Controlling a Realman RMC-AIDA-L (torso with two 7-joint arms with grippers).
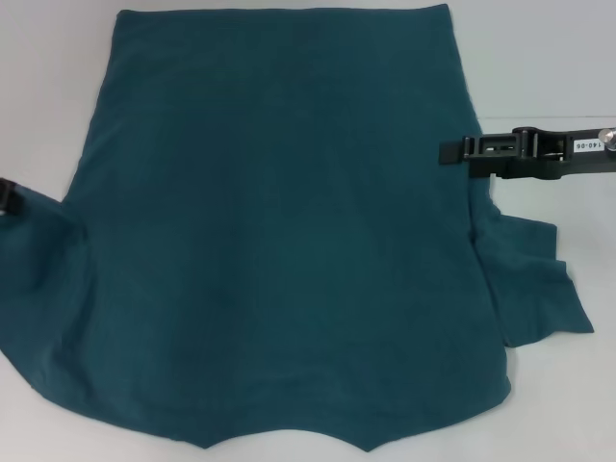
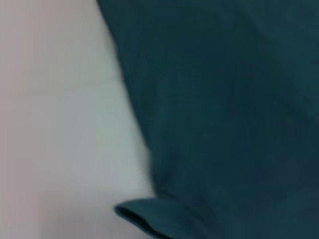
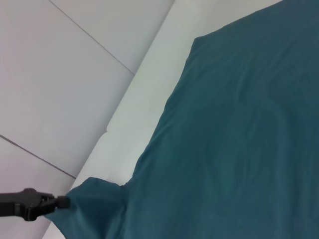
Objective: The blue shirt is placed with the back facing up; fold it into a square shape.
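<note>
The blue shirt (image 1: 279, 231) lies spread flat on the white tabletop (image 1: 48, 77), plain side up, hem toward the far edge and neckline toward the robot; no lettering is visible, consistent with the back facing up. The body panel is smooth with only shallow creases. The sleeve on the robot's right lies loosely rumpled and partly turned outward beside the body. The right gripper (image 1: 452, 152) reaches in from the right at the shirt's right side seam, above that sleeve, its tip meeting the fabric edge; whether its jaws are parted or closed on cloth cannot be told from any view. The left gripper (image 1: 6, 197) shows only as a dark tip at the picture's left margin, at the outer end of the left sleeve. In the right wrist view it appears at that sleeve's tip (image 3: 60, 201), seemingly pinching the cloth, with the jaws shut. Assessment: both arms stand at opposite side edges, presumably so a side or sleeve can be drawn inward over the back as a first fold. No fold is yet made. Risk noted: the rumpled right sleeve may bunch under a fold unless flattened.
</note>
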